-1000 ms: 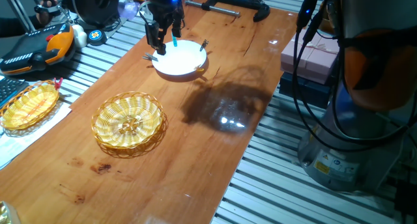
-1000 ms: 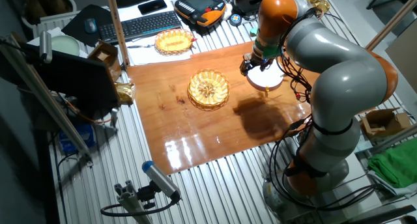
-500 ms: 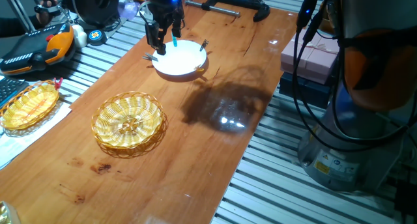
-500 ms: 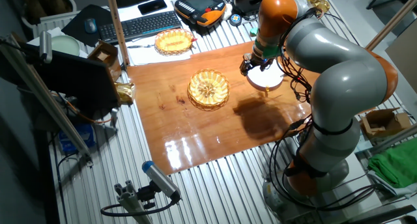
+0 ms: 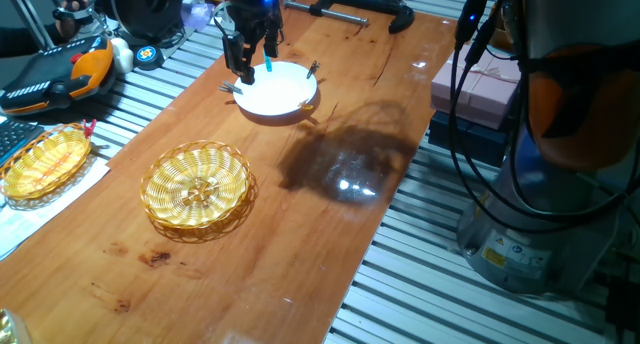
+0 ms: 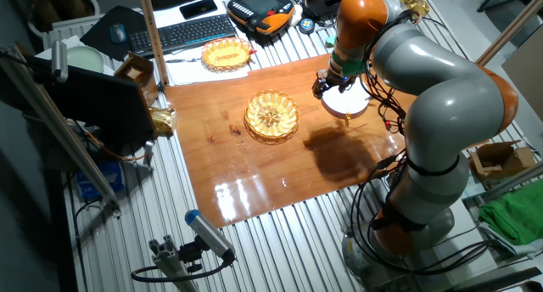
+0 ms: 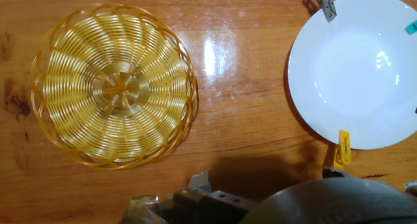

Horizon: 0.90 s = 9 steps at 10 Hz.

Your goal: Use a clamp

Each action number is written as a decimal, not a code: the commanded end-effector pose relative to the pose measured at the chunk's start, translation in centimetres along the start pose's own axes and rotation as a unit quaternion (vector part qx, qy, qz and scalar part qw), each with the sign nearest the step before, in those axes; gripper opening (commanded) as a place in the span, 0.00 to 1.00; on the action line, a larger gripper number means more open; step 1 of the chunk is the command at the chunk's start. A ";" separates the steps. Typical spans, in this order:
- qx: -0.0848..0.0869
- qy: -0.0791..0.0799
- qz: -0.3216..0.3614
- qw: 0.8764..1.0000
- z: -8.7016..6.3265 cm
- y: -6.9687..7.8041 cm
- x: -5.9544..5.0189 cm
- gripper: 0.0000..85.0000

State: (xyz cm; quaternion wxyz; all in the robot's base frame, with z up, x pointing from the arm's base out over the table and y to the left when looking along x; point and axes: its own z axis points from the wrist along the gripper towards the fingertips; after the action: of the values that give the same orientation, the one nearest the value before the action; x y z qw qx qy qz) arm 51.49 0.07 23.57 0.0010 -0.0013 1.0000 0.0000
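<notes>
The big grey and orange arm (image 6: 424, 97) is arched up from its base at the table's corner, then folds over and reaches down so the wrist points straight at the tabletop. The gripper (image 5: 245, 69) hangs at the near-left rim of the white plate (image 5: 275, 89), fingers pointing down, well above it and not touching. The fingers are spread wide open, and something bluish shows right beside them.

The hand view looks straight down at the wooden table (image 7: 241, 126). The yellow clamp (image 7: 343, 150) is clipped onto the lower rim of the plate, half on the white and half over the wood. A grey clip (image 7: 325, 2) sits on the top rim of the same plate.

The round wicker basket (image 7: 114, 86) sits well apart from the plate with nothing in it. A second, smaller wicker basket (image 5: 45, 161) is off the board on the slatted surface, and a big black bar clamp (image 5: 350, 6) lies at the far end.
</notes>
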 end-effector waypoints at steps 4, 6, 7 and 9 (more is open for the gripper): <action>0.029 0.133 -0.204 0.969 0.0 0.0 0.0 0.01; 0.029 0.132 -0.205 0.969 0.0 0.0 0.0 0.01; 0.028 0.131 -0.205 0.970 0.0 0.0 0.0 0.01; 0.027 0.130 -0.207 0.969 0.0 0.0 0.0 0.01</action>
State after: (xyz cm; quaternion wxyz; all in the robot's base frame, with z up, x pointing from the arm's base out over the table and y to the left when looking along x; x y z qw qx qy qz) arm 51.45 0.03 23.53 -0.1301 -0.1424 0.9810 -0.0190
